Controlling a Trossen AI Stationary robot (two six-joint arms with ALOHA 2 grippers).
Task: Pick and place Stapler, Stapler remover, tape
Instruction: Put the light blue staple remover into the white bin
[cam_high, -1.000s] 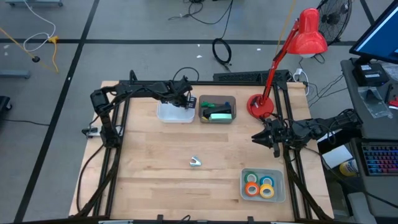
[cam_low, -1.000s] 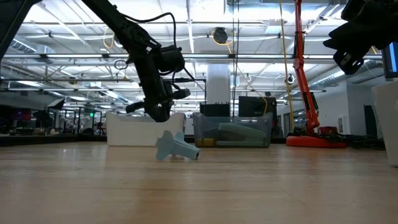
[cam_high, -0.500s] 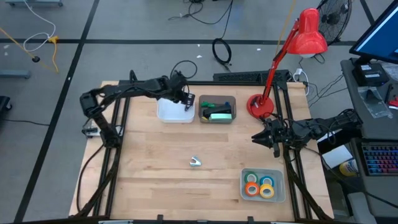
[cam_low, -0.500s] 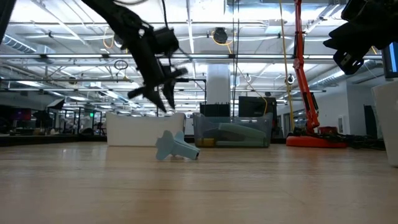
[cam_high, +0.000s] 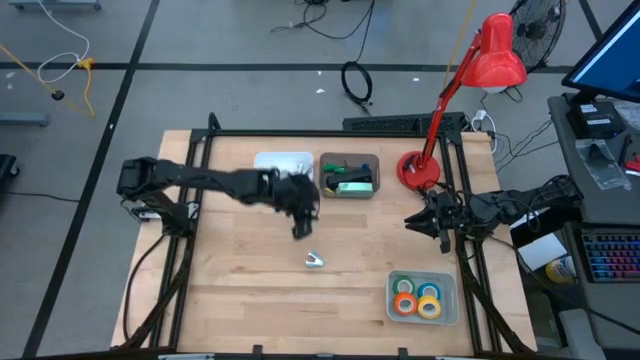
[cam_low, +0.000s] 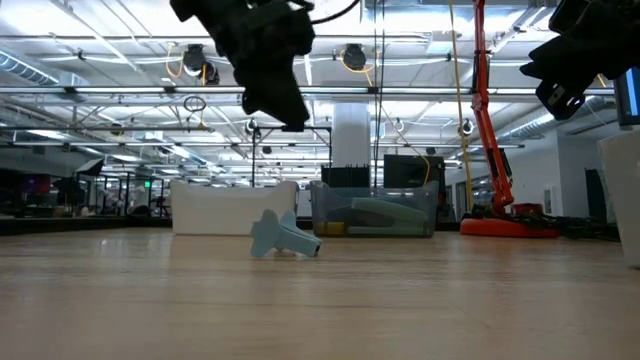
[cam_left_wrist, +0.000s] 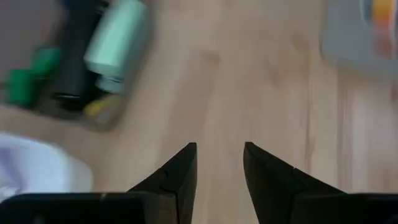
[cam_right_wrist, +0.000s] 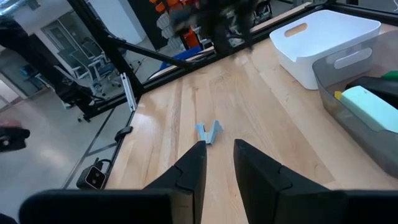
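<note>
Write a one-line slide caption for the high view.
Left gripper hovers open over bare wood near the small stapler remover; right gripper waits at the table's right edge.

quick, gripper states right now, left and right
Left gripper: open, holding nothing, above the table between the white bin and the stapler remover.
Right gripper: open a little, holding nothing, waiting at the table's right edge.

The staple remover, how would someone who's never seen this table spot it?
On the wooden table, look at the bare middle, left of the tape bin. The staple remover is the small pale blue piece lying alone on the wood, outside every bin.
</note>
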